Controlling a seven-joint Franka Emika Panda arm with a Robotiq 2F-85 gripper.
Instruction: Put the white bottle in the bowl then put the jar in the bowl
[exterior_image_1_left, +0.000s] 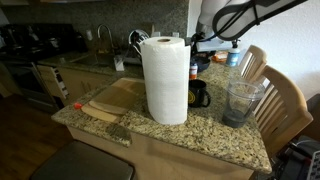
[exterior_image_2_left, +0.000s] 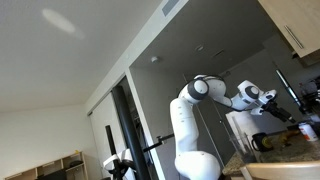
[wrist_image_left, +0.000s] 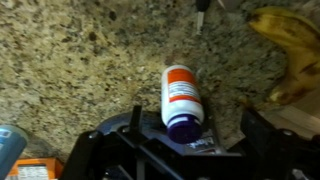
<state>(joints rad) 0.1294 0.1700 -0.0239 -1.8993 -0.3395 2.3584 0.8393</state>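
The white bottle has an orange label and a dark blue cap, and rests on the granite counter. In the wrist view its cap end points at my gripper. The gripper hangs just above the bottle, open, one finger on each side of the cap, and holds nothing. In an exterior view the bottle peeks out behind the paper towel roll and looks upright. The jar, clear and wide, stands near the counter's right edge, apart from the gripper. I can make out the dark bowl next to the bottle.
A tall paper towel roll stands mid-counter with a black mug beside it. A banana lies near the bottle. A wooden board is on the left and chairs on the right. The arm reaches over the counter.
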